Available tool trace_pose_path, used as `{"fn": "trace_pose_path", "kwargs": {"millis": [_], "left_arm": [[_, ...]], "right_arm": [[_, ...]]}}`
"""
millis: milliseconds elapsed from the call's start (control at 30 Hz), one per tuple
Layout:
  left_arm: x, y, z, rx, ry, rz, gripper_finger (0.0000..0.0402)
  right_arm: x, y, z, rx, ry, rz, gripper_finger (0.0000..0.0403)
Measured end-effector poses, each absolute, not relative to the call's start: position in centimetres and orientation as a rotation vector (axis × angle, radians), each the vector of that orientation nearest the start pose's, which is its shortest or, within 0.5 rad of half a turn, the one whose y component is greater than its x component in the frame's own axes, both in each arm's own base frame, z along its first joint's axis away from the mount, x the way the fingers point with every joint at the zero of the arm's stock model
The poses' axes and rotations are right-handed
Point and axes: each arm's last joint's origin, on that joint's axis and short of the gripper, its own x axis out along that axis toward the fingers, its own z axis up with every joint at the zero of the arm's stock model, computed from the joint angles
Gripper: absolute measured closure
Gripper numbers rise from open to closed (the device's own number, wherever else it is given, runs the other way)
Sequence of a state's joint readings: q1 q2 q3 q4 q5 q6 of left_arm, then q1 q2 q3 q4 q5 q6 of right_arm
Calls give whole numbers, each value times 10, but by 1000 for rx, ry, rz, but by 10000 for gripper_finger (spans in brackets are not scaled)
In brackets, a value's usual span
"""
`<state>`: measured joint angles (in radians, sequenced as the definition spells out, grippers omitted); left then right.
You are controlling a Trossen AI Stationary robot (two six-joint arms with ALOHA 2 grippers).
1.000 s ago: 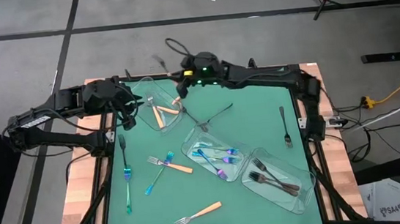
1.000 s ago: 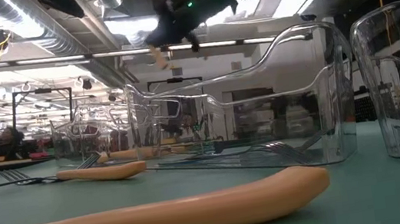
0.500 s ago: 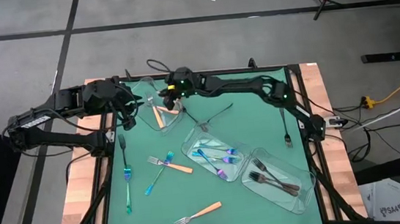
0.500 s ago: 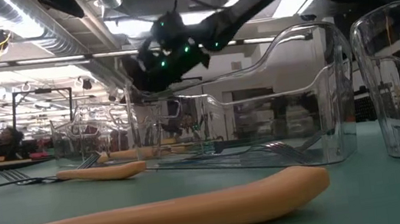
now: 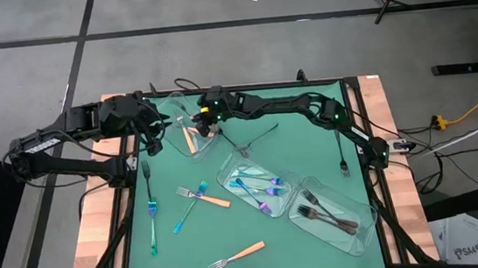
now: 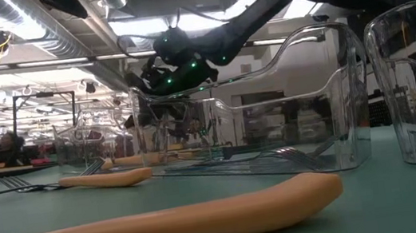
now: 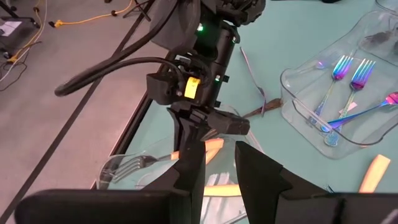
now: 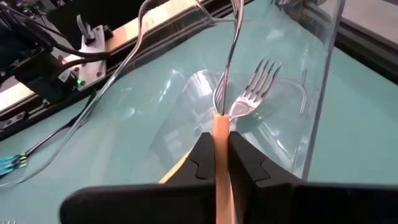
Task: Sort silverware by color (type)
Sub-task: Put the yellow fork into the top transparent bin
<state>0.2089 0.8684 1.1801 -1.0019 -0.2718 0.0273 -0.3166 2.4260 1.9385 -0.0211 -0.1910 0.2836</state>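
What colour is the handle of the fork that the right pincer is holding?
Orange, with a silver head; the fork shows best in the right wrist view, clamped in the right pincer.

Three trays run diagonally across the bench (image 5: 310, 136).
The far-left tray (image 5: 188, 132) sits under the right hand (image 5: 207, 126); the middle tray (image 5: 257, 185) and near-right tray (image 5: 344, 221) hold forks. Loose forks (image 5: 201, 193) lie left, one fork (image 5: 341, 152) right.

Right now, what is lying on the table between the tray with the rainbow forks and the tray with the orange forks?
In the high view, two dark forks lie crossed on the green mat between the rainbow-fork tray and the orange-fork tray.
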Motion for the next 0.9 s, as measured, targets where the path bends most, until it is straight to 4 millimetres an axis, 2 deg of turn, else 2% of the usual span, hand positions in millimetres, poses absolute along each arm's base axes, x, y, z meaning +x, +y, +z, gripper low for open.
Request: {"fn": "trace_pose_path", "kwargs": {"millis": [167, 567, 900], "left_arm": [[133, 36, 376, 47, 703, 452, 320], [132, 36, 374, -30, 713, 480, 320], [123, 32, 365, -270, 784, 577, 320]], "right_arm": [[522, -160, 166, 407, 503, -192, 393], [522, -160, 166, 402, 499, -207, 338], [523, -161, 169, 401, 499, -208, 334]]}}
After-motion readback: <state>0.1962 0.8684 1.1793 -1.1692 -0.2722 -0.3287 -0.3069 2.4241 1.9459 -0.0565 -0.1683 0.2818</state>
